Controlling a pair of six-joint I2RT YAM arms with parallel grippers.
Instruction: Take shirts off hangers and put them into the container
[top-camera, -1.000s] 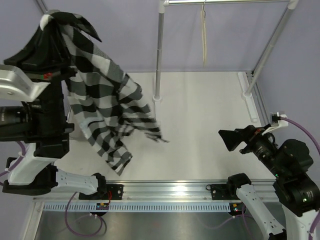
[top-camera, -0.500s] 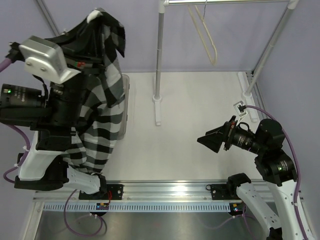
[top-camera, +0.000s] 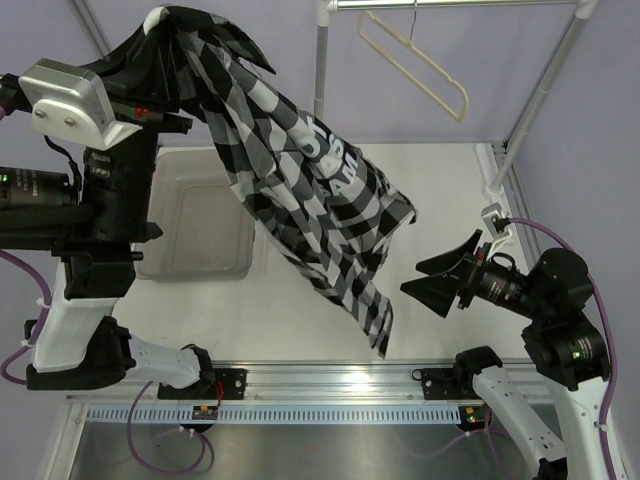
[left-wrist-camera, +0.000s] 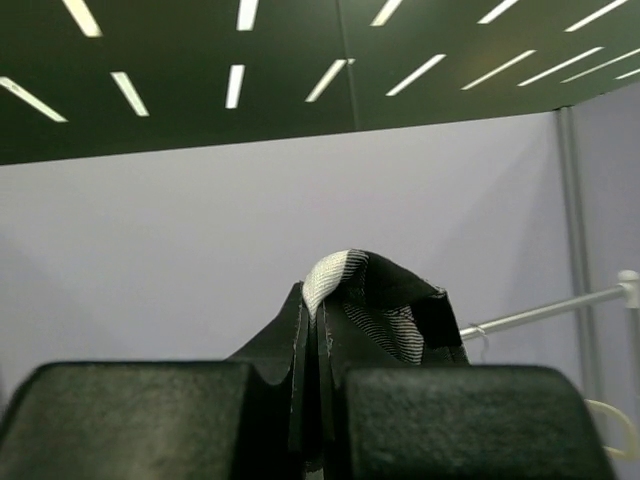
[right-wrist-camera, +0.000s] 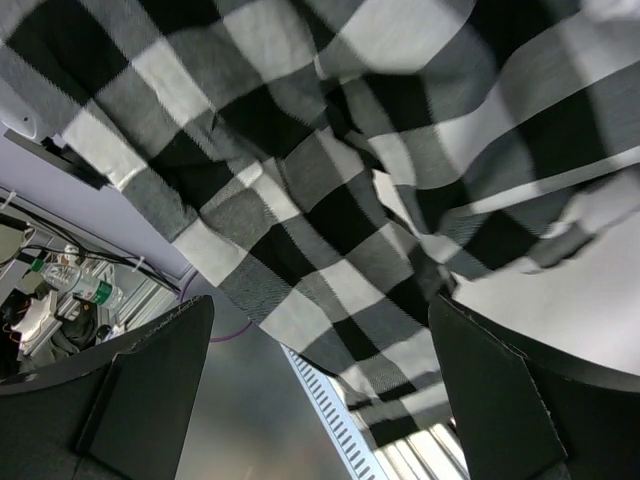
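Note:
High at the upper left, my left gripper (top-camera: 158, 30) is shut on a bunched fold of the black-and-white checked shirt (top-camera: 310, 200). The shirt streams down and to the right in the air, its lower end near my right gripper (top-camera: 432, 280). In the left wrist view the pinched fabric (left-wrist-camera: 350, 290) sticks up between the closed jaws (left-wrist-camera: 320, 400). My right gripper (right-wrist-camera: 320, 385) is open, with the shirt (right-wrist-camera: 330, 200) filling the view in front of it and nothing between its fingers. The cream hanger (top-camera: 420, 53) hangs bare on the rail. The translucent grey container (top-camera: 200, 220) sits on the table at the left.
A metal rack stands at the back, with a centre pole (top-camera: 320, 100), a slanted right pole (top-camera: 545, 90) and a top rail (top-camera: 470, 4). An aluminium track (top-camera: 330, 382) runs along the near table edge.
The shirt has swung from the left side out to the right, uncovering the container. The bare hanger has swung on the rail. My right gripper has turned toward the shirt.

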